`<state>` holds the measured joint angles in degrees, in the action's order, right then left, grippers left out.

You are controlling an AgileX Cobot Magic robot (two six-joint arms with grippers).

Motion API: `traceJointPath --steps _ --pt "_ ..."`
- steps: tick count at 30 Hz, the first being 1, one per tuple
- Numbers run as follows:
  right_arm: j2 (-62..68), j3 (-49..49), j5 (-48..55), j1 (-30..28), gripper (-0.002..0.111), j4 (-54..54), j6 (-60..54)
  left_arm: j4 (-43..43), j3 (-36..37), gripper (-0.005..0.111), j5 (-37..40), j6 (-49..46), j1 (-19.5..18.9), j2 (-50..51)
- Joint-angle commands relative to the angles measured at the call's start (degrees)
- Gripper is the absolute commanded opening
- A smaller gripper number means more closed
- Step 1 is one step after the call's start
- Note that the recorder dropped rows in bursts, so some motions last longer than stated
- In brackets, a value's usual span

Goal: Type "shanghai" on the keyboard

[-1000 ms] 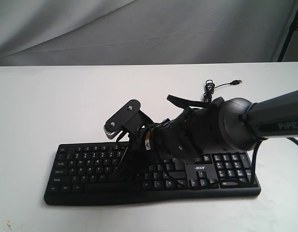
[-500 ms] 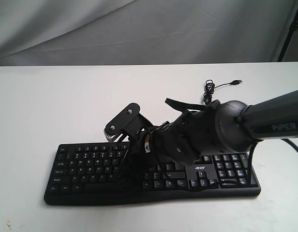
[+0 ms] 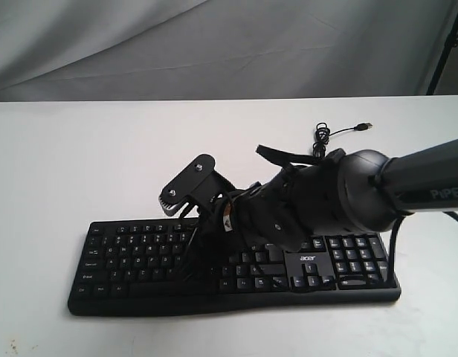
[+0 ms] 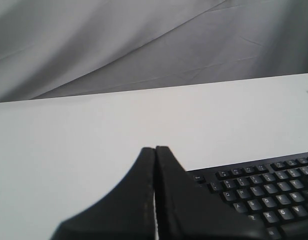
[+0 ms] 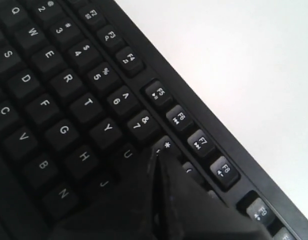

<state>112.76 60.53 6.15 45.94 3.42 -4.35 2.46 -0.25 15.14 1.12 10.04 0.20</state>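
Observation:
The black keyboard [image 3: 132,249] lies on the white table near its front edge; its white-lettered keys fill the right wrist view [image 5: 54,100]. My right arm reaches in from the right across it. The right gripper [image 3: 188,274] is shut and points down at the letter keys left of the middle. In the right wrist view its tips [image 5: 157,154] sit by the 8 key, just past U; the keys beneath are hidden. My left gripper [image 4: 155,149] is shut on nothing, off the keyboard's [image 4: 264,190] Esc end. The exterior view does not show it.
The keyboard's thin USB cable [image 3: 340,132] coils on the white table [image 3: 80,163] behind the right arm. A grey cloth backdrop [image 3: 214,44] hangs behind the table. A black pole [image 3: 444,44] stands at the far right.
Half a second ago the right arm had swung slightly left over the keys; it is now back where it was one second ago. The keyboard has not moved.

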Motion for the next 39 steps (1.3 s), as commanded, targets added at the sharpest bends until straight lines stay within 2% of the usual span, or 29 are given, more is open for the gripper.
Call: traceJointPath --steps 1,4,7,18,22,25,34,39 --pt "-2.95 -0.10 1.76 0.34 0.000 1.53 -0.52 0.01 0.25 0.000 -0.16 0.16 0.20 -0.20" --pt "-4.76 -1.32 1.51 0.90 0.000 2.25 -0.63 0.01 0.25 0.000 -0.16 0.16 0.20 -0.20" --pt "-8.24 -5.45 -3.14 1.49 0.000 2.70 -2.61 0.01 0.25 0.000 -0.16 0.16 0.20 -0.20" --pt "-29.63 -32.78 -24.47 2.08 0.000 0.26 -1.53 0.01 0.25 0.000 -0.16 0.16 0.20 -0.20" --pt "-35.53 -39.33 -25.21 2.08 0.000 0.01 -0.09 0.01 0.25 0.000 -0.16 0.16 0.20 -0.20" --pt "-38.54 -42.41 -24.99 2.08 0.000 0.01 -0.09 0.01 0.25 0.000 -0.16 0.16 0.20 -0.20" --pt "-39.11 -42.67 -25.16 2.08 0.000 1.03 0.07 0.01 0.25 0.000 -0.16 0.16 0.20 -0.20" --pt "-49.02 -45.15 -24.93 2.08 0.000 3.34 0.07 0.01 0.25 0.000 -0.16 0.16 0.20 -0.20"
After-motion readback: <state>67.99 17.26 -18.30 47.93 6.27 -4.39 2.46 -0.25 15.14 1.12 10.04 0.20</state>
